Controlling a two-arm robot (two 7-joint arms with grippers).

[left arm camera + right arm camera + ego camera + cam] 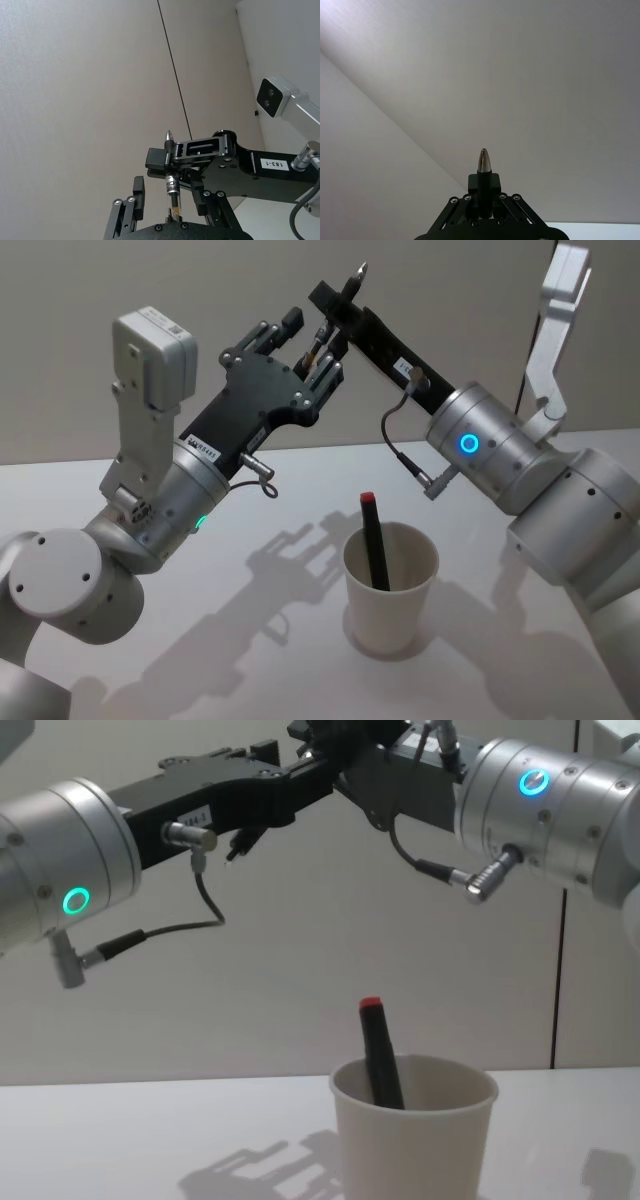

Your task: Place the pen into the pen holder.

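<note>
Starting at your left, the left arm rises from the near-left corner of the head view and reaches up and to the right, well above the table [250, 570]. The left gripper [312, 340] at its end is spread, one finger on either side of the lower part of the silver-tipped pen [356, 278]. The left wrist view gives you what the head view cannot: the pen stands upright there, its banded barrel in the gap between those fingers, with clear space on both sides.

Just to the right, the right gripper [340, 302] meets it high in the middle of the scene. Its arm comes in from the near right, slanting up and leftward, a blue ring lit on the wrist. This gripper is pinching the silver-tipped pen, and the right wrist view shows the metal point poking out beyond the clamped black fingers against the bare wall.

Below, slightly right of centre, you have the pen holder [390, 615], a plain white paper cup standing upright on the table. A red-capped pen [375, 545], black-bodied, leans inside it with its red end above the rim. The chest view shows the cup from the side, well below both grippers.
</note>
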